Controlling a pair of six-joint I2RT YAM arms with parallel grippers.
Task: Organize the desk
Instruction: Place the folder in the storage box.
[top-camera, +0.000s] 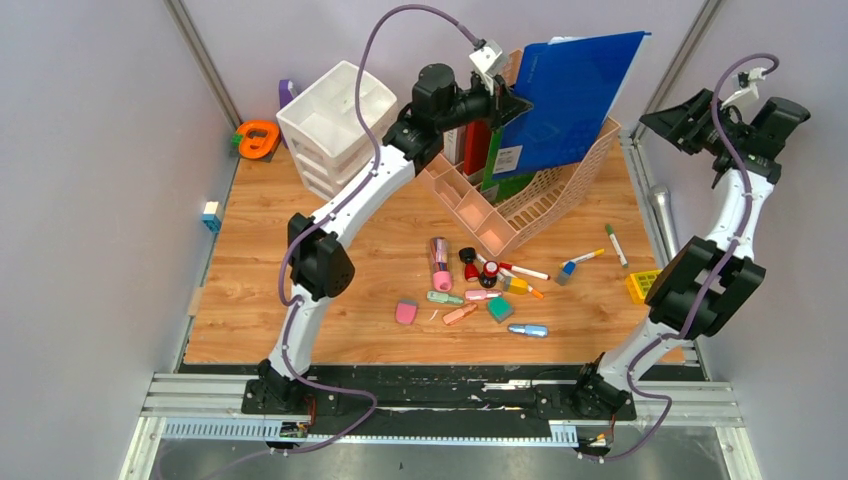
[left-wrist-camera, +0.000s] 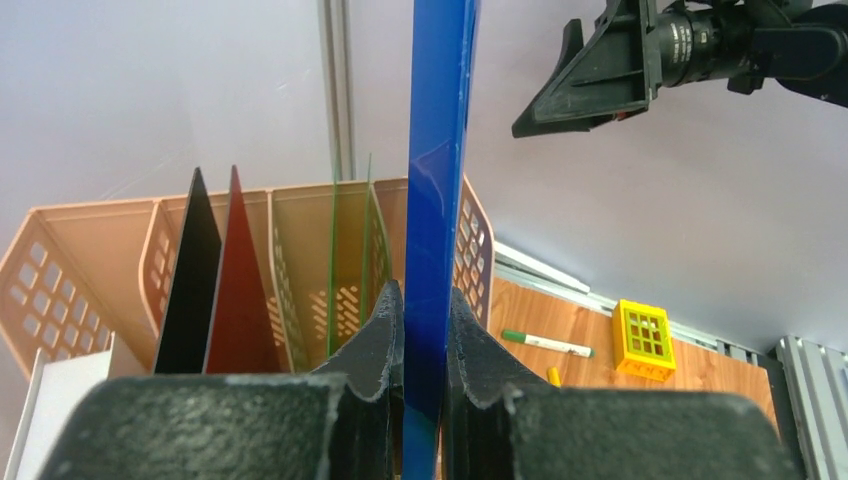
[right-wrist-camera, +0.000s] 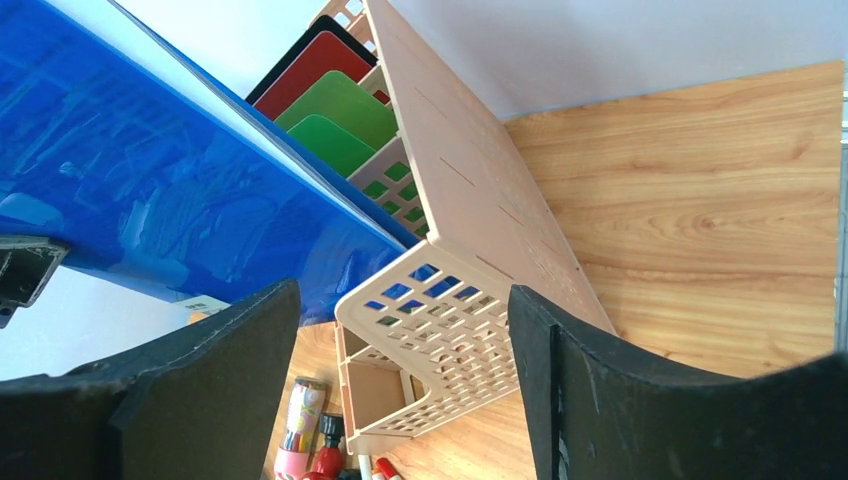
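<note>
**Top view:** Wood-grain table (top-camera: 260, 300) fills the walled bay ahead of both arm bases. Left fingers (top-camera: 510, 100) are pinched on a blue folder (top-camera: 575, 90), held upright over the peach file rack (top-camera: 565, 190) at back centre. Right fingers (top-camera: 675, 122) are spread wide, empty, raised at back right. Markers (top-camera: 480, 285) lie loose mid-table.

**Left wrist:** Fingers clamp the folder's edge. Black, red and green folders stand in the rack slots beyond.

**Right wrist:** Nothing between the fingers. The folder's lower corner seems to sit inside the rack's end slot, though that's hard to confirm.
</note>
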